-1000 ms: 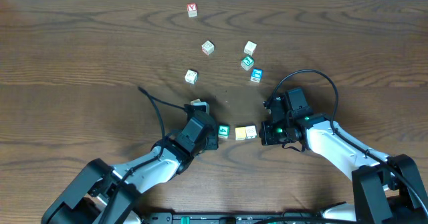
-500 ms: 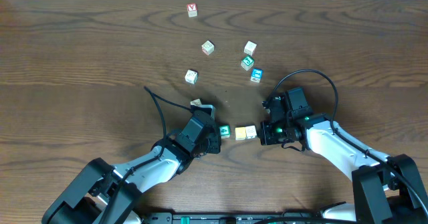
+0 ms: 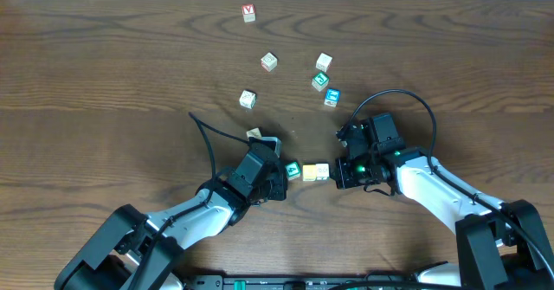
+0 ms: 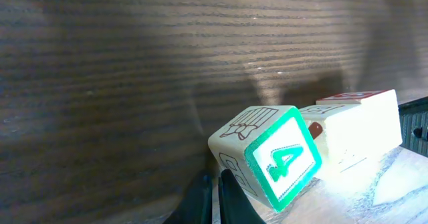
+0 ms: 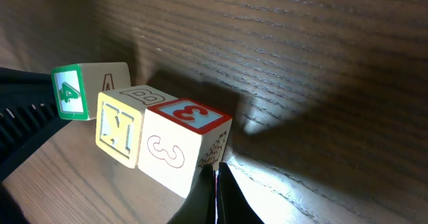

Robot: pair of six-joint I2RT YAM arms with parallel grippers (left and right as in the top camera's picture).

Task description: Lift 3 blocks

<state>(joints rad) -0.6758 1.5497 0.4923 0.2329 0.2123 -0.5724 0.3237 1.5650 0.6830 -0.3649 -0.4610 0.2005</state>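
marks on the loose cubes [image 3: 269,61] at 12 o'clock are too small to read; left arm [image 4: 215,192] and right arm [image 5: 216,184] are cropped at 6 o'clock.

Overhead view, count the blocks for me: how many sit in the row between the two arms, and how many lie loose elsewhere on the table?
Row blocks: 3
Loose blocks: 7
Total: 10

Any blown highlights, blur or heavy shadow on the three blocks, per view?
Left wrist: green block readable, red-marked block blown out white. Right wrist: all three sharp, yellow block included; dark shadow falls on the table. Overhead: even light.
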